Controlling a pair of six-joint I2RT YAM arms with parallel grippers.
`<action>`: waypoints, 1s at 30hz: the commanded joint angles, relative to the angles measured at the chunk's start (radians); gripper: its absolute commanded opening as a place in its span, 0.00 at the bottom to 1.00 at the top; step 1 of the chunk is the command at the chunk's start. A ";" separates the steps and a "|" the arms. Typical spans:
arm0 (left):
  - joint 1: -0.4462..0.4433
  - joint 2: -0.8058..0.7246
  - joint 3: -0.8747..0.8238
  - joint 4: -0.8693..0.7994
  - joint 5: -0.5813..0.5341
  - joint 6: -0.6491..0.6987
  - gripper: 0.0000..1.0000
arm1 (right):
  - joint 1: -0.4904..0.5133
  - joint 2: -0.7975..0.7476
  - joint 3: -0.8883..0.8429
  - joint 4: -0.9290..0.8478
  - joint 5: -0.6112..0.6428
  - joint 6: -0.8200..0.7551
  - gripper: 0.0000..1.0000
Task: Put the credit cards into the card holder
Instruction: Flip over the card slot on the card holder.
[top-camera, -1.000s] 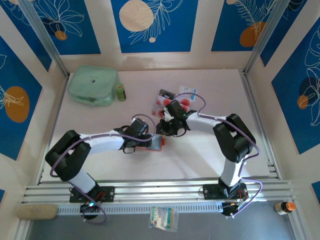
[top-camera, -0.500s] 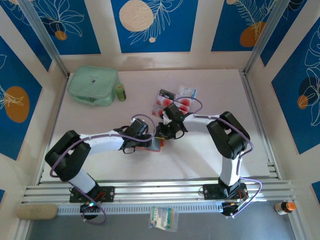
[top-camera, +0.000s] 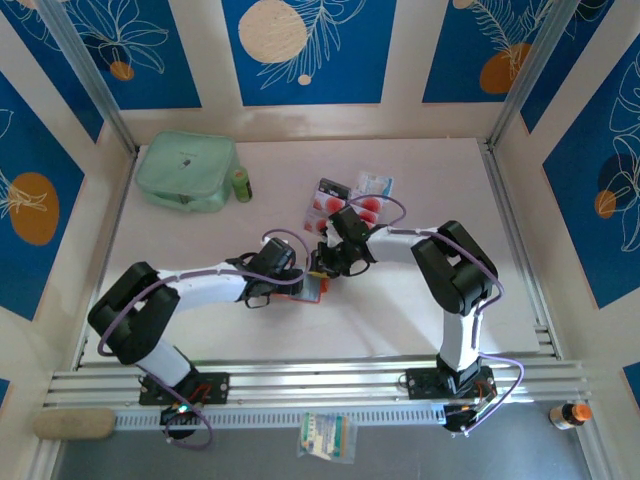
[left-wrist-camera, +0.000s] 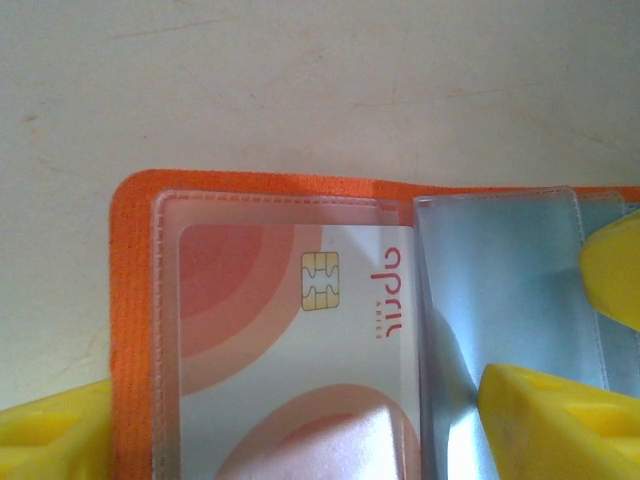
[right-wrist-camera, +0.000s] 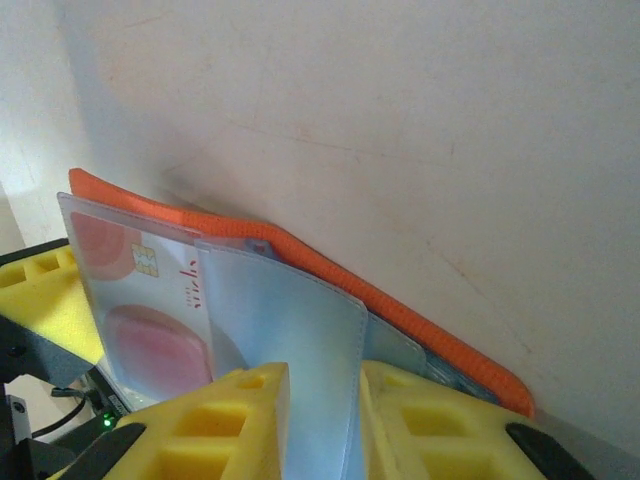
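Observation:
The orange card holder (left-wrist-camera: 135, 300) lies open on the table, also visible as an orange patch (top-camera: 308, 290) between the two arms. One credit card (left-wrist-camera: 300, 330) with red round marks sits in its left clear sleeve. My left gripper (left-wrist-camera: 295, 400) stands open above that half, one yellow finger (left-wrist-camera: 55, 430) at the orange edge and the other on the sleeves. My right gripper (right-wrist-camera: 325, 400) is slightly open over the clear sleeve pages beside the card (right-wrist-camera: 140, 290), holding nothing. More credit cards (top-camera: 368, 203) lie loose behind the right gripper (top-camera: 328, 265).
A mint-green zip pouch (top-camera: 187, 170) and a small green bottle (top-camera: 241, 184) stand at the back left. Aluminium rails (top-camera: 320, 385) run along the near edge, with a packet (top-camera: 327, 437) below them. Wall panels close in the table on three sides.
The right gripper has shifted a little left, closer to the card holder, and its elbow swung left with it. The left arm and the holder have stayed put.

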 joint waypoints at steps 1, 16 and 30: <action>-0.010 -0.020 -0.018 0.009 0.050 -0.015 0.79 | 0.004 0.002 0.005 0.030 -0.065 0.025 0.24; -0.006 -0.235 -0.003 -0.077 -0.051 -0.003 0.89 | 0.026 -0.077 0.012 0.051 -0.088 0.073 0.34; 0.024 -0.378 -0.051 -0.119 -0.105 0.006 0.91 | 0.073 0.047 0.175 0.024 -0.078 0.110 0.56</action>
